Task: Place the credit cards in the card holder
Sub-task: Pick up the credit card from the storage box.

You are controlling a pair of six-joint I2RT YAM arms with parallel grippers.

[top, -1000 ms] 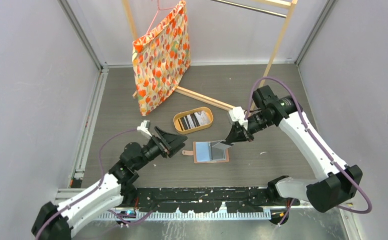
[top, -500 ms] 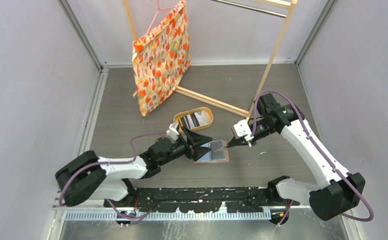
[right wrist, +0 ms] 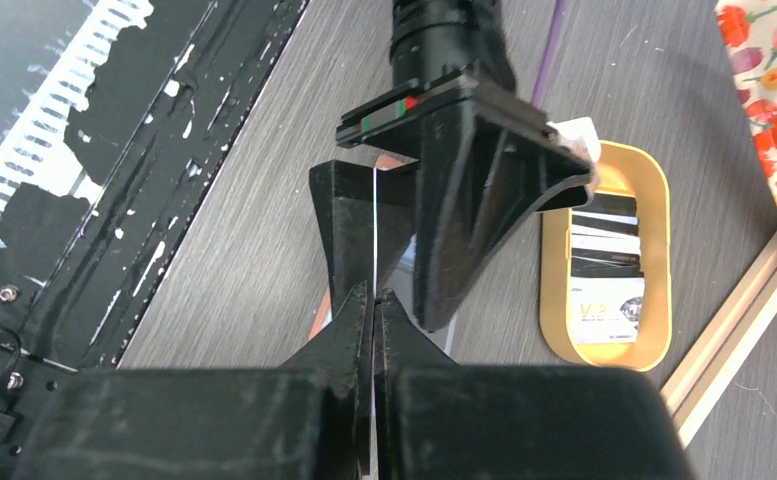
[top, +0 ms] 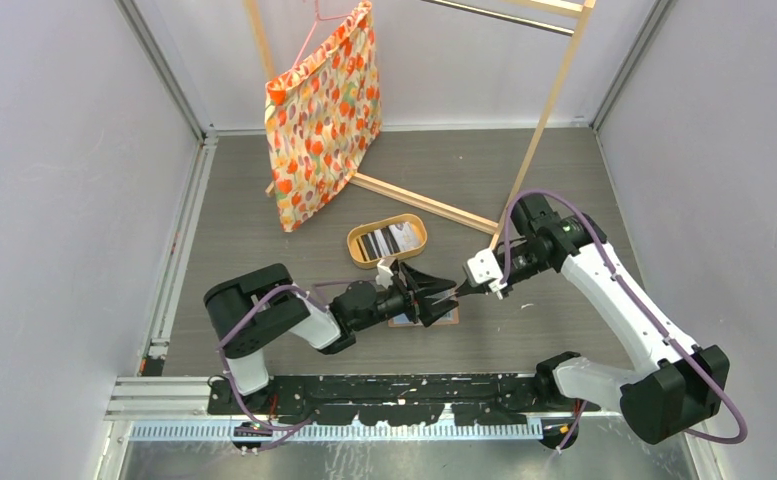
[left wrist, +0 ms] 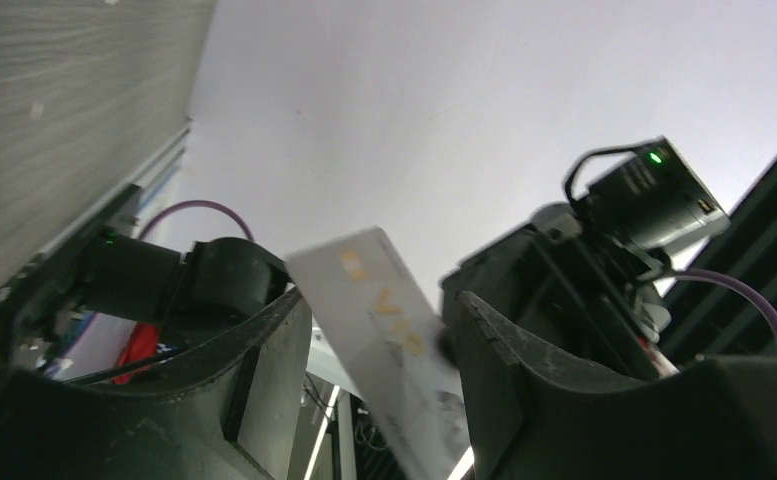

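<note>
The overhead camera looks down over both arms. The wrist cameras sit close behind the left claw point(left wrist: 379, 300) and right claw point(right wrist: 374, 300), facing each other, sharing the thin white plastic card point(left wrist: 384, 335) between.

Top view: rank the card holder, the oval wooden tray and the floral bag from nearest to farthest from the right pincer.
1. the card holder: on the table just on the near side of the right pincer, which holds a credit card.
2. the oval wooden tray: farther back and to the left.
3. the floral bag: back left, clearly farthest.
</note>
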